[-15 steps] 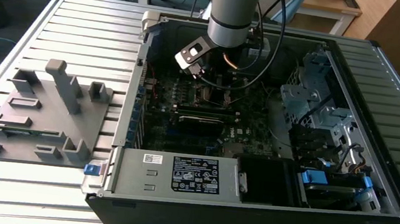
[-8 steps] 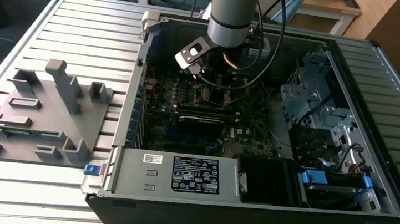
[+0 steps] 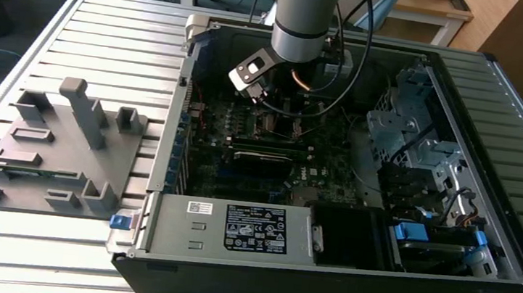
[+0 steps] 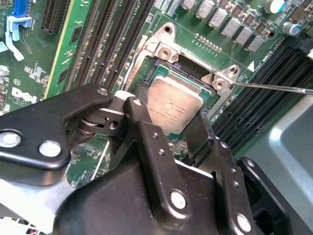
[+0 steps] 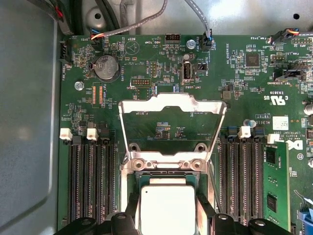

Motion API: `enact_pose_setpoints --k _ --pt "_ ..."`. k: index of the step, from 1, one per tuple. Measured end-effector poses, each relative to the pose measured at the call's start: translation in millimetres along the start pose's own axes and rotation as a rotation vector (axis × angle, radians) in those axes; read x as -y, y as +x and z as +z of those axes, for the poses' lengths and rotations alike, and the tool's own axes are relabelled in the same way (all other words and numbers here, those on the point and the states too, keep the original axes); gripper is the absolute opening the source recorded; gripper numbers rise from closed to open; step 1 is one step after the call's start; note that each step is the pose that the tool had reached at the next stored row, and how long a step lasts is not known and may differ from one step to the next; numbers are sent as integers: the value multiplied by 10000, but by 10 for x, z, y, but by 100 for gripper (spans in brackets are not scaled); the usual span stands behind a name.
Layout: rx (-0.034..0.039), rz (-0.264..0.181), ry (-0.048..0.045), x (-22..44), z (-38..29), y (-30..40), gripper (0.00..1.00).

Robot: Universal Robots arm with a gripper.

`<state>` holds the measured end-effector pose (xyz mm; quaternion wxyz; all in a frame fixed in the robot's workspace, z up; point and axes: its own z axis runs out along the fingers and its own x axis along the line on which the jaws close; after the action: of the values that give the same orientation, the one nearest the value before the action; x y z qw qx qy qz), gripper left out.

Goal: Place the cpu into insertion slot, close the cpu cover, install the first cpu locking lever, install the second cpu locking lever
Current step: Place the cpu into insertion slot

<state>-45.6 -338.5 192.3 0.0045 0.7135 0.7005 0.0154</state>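
Note:
The cpu [image 5: 166,208], a silver-grey square chip, sits between my gripper's [image 5: 167,221] two black fingers [image 5: 131,215], right over the insertion slot [image 5: 166,175] on the green motherboard. In the second wrist view the cpu [image 4: 173,105] lies within the slot's metal rim [image 4: 168,51], with a finger [image 4: 143,95] against each of two opposite sides. The gripper [image 4: 171,111] is shut on the chip. The cpu cover [image 5: 171,102], a silvery frame, stands swung open behind the slot. A thin locking lever [image 4: 274,88] sticks out sideways from the slot. In the exterior view the arm [image 3: 299,19] reaches down into the computer case.
Long black memory slots [image 5: 90,181] flank the socket on both sides. Cables [image 3: 340,89] hang near the arm inside the open case [image 3: 491,178]. A grey fixture block [image 3: 57,147] lies on the slatted table at the exterior view's left. A drive cage [image 3: 409,125] stands at the exterior view's right.

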Motion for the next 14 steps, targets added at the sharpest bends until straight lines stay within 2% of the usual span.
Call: enact_pose_setpoints --k 14 --pt "-3 1 -1 0 7 0 54"
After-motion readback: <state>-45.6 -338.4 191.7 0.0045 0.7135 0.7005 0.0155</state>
